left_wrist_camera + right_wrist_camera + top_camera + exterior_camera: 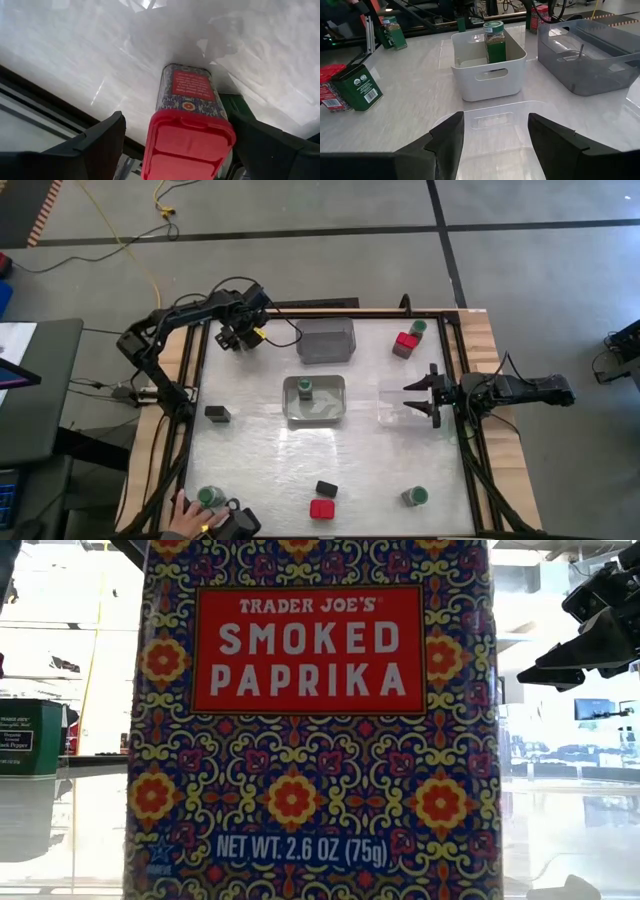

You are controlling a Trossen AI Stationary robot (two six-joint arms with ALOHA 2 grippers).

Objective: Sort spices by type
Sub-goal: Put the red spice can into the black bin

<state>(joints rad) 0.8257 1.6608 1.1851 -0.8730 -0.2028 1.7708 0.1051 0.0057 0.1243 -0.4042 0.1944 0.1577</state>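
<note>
Overhead, the pale table (260, 470) sits on grey floor, a yellow cable (150, 250) trailing across it. At its far-left corner the left gripper (175, 145) grips a red-topped paprika tin (187, 125), seen close from its wrist. The right gripper (420, 395) hovers wide over a clear bin (492, 145). Its wrist shows labels: a green-lidded jar (495, 40) upright in the white bin (487, 75), a grey bin (590, 55) beside.
</note>
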